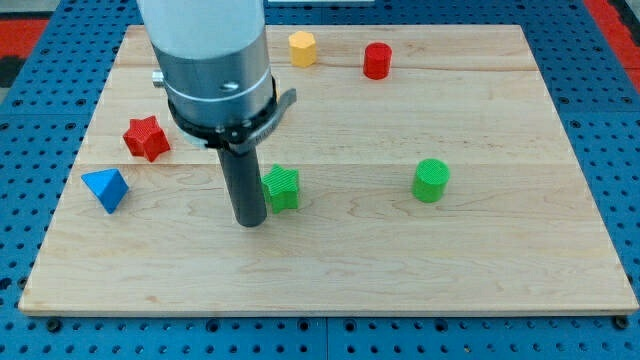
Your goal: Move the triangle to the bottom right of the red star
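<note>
Wooden board (pixel 480 250) fills most of the frame, set on blue pegboard. My arm housing (pixel 215 70) comes down from the upper left; large, and it may hide part of the board behind it.

My tip (pixel 250 222) sits left of centre, just beside the green block (pixel 282 188), which is star-shaped with ribbed sides; touching or a hair apart, cannot tell. I have no jaws or pads, only the bare rod, so nothing is held.

Blue triangle (pixel 105 189) at the frame's left edge, below and left of the red star (pixel 147 137), near it but apart. Goal spot lies lower right of the star, between the star and my tip.

Others, well away: green cylinder (pixel 431 180) right of centre, red cylinder (pixel 377 60) and yellow block (pixel 302 47) at top.

Risks, as I judge: getting behind the triangle means passing close under the star, and a clip would shift the reference. An off-centre push on a sloped face could spin the triangle, or run it off the left edge.
</note>
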